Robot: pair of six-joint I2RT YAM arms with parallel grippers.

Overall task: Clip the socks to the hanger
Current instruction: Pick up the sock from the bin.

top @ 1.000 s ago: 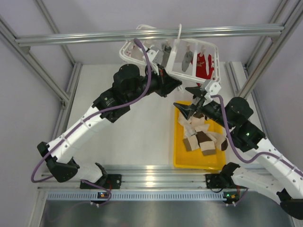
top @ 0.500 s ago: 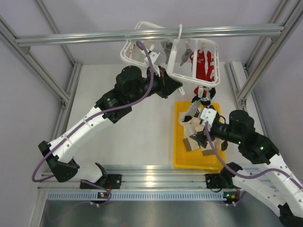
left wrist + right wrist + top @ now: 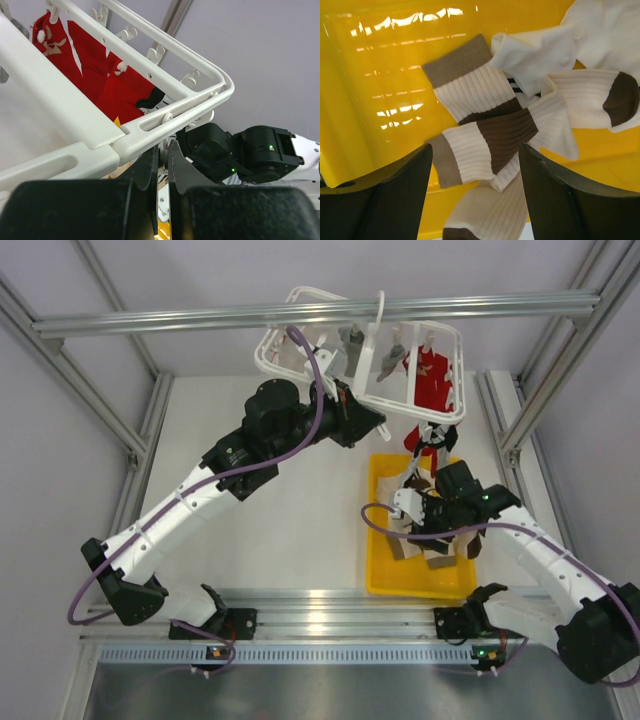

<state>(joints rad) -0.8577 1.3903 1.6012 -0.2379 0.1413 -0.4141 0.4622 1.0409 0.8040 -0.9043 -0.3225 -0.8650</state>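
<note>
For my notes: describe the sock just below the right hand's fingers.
Start at the yellow tray. In its sock pile, take the sock lying crosswise below the open right hand. It has a tan cuff and the widest dark brown band.

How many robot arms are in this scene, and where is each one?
2. The left arm reaches up to the hanger; the right arm bends over the yellow tray of socks. Neither is hidden.
</note>
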